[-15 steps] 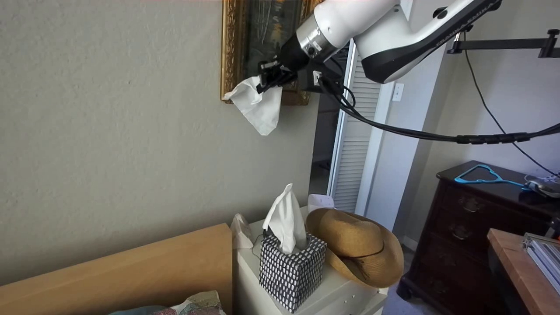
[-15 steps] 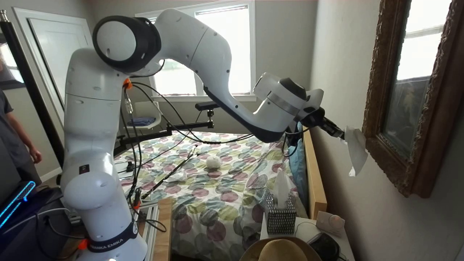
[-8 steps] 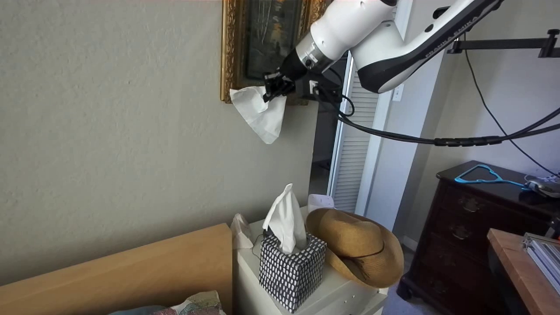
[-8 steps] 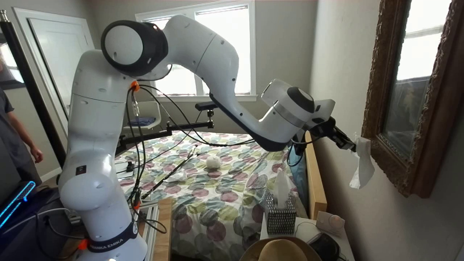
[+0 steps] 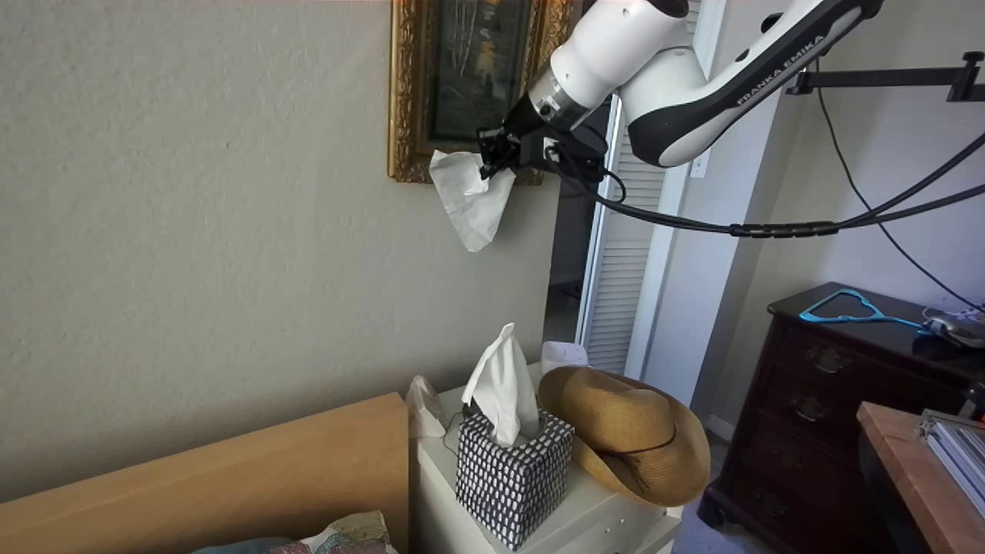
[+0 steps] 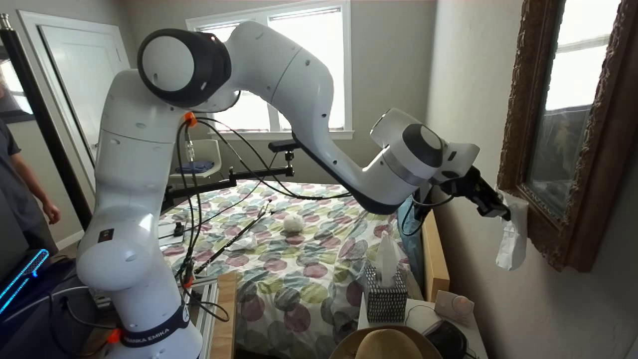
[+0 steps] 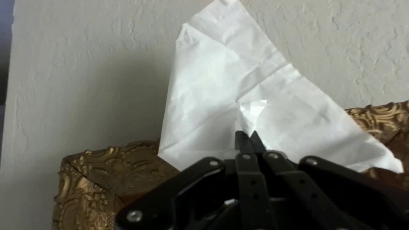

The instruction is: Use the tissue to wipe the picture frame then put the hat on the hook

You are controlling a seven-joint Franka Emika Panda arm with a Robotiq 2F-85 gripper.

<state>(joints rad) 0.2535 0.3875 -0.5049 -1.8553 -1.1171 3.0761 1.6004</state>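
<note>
Claw [image 7: 248,135] pinching tissue [image 7: 207,89], picture frame [image 5: 405,85] partly hidden behind (top cropped in every view)

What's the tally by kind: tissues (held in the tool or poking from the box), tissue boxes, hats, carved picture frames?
Held tissue plus boxed tissue: 2
Tissue box: 1
Hat: 1
Carved picture frame: 1
Total: 5

In exterior view, camera faces wall [image 5: 231,231], picture frame [image 5: 404,92] at twelve o'clock. In exterior view, camera faces window [image 6: 314,32], picture frame at three o'clock. Both share hat [image 5: 612,412], five o'clock. Wrist view inverted, close, along gripper [image 7: 249,135] toward picture frame.
</note>
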